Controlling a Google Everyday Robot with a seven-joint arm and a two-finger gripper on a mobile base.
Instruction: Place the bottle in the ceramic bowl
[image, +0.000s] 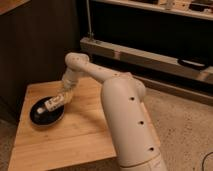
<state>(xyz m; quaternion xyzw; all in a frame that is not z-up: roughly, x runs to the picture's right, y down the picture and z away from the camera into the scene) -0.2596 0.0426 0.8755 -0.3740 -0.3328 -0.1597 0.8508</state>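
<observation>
The ceramic bowl (46, 116) is shallow, round and dark, and sits on the left part of the wooden table (75, 135). The bottle (49, 105) is small and clear with a white cap and a pale label. It lies on its side over the bowl, cap end toward the left. My gripper (61, 99) is at the bottle's right end, just above the bowl's right rim, at the end of the white arm (87, 70) that reaches in from the right.
The table's left and back edges are near the bowl. A dark cabinet wall (45, 45) stands behind the table. A low metal shelf rail (150, 57) runs at the back right. Speckled floor (185, 130) lies to the right.
</observation>
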